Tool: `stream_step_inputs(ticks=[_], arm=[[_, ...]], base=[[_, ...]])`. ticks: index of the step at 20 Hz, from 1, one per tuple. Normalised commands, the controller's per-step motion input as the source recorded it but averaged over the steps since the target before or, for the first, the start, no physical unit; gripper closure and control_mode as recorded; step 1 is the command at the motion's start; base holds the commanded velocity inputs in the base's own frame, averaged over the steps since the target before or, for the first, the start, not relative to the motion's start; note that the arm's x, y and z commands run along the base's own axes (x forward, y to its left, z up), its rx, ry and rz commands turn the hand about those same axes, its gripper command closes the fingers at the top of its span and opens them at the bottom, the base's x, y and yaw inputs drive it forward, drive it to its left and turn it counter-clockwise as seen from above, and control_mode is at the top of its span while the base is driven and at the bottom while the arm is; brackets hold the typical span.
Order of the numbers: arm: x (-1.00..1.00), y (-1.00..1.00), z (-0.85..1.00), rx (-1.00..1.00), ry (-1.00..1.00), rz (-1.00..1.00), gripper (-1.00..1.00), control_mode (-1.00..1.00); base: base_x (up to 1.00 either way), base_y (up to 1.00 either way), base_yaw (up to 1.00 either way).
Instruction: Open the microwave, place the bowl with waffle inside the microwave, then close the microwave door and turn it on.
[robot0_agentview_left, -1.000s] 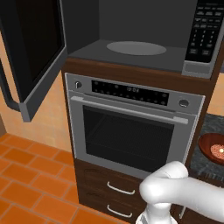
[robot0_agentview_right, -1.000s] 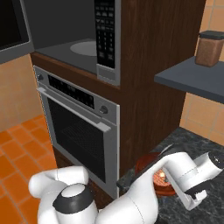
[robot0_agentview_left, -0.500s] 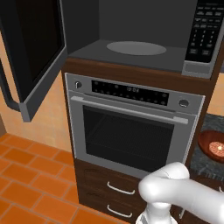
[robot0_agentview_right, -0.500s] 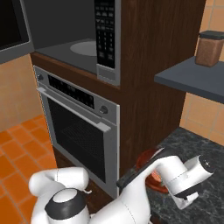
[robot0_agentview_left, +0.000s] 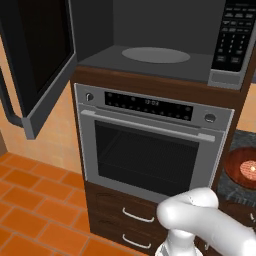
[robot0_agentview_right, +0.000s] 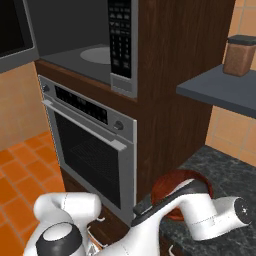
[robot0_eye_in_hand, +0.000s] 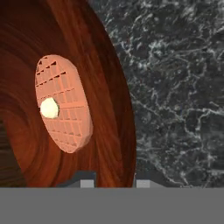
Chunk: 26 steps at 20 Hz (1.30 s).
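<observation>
The microwave stands open, its grey turntable bare and the keypad to its right. The microwave door is swung out to the left. The reddish-brown bowl is tilted and lifting off the dark counter at the right edge, with the waffle in it. My hand hangs over the bowl and covers part of it. In the hand view my gripper is closed on the bowl's rim, one tip inside and one outside. The waffle lies just left of the tips.
A steel-framed oven with a bar handle sits under the microwave, with drawers below it. Dark speckled stone counter surrounds the bowl. A grey shelf with a brown jar hangs above the counter. The floor is orange tile.
My hand has sunk lower and a little left over the bowl, hiding more of it in the right base view. The microwave and its door have not moved.
</observation>
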Motion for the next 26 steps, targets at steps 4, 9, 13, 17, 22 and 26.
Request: stream_step_inputs(ticks=[4,9,13,17,22,26], arm=[[-0.33,0.00,0.42,0.00,-0.05,-0.10,1.00,-1.00],[-0.50,0.11,0.46,0.00,0.00,-0.13,1.00,-1.00],[-0.76,0.44,0.60,0.04,-0.10,-0.06,1.00,-1.00],[-0.92,0.62,0.63,0.09,-0.26,0.00,1.00,-1.00],[-0.67,0.88,0.64,0.03,-0.25,0.02,1.00,-1.00],[-0.06,1.00,0.59,0.00,-0.12,0.00,1.00,-1.00]], base=[[0.00,0.00,0.00],[0.00,0.00,0.00],[0.00,0.00,0.00],[0.00,0.00,0.00],[0.00,0.00,0.00],[0.00,0.00,0.00]])
